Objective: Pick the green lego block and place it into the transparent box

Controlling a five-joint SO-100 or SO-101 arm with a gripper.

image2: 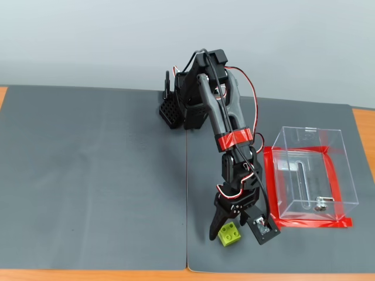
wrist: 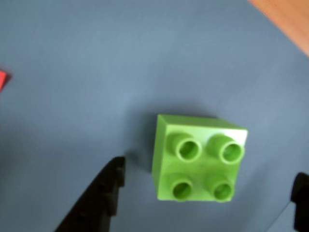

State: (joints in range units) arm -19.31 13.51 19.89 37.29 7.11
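gripper (image2: 234, 233) spread wide, holding nothing | green lego block (wrist: 198, 158) on the mat between our fingers, well apart from the transparent box (image2: 310, 172) | low risk: block sits nearly square to the jaws, so closing is unlikely to twist or push it away

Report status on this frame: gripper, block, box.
Gripper open, straddling green lego block on the mat. Transparent box empty of block. Nothing in the way.
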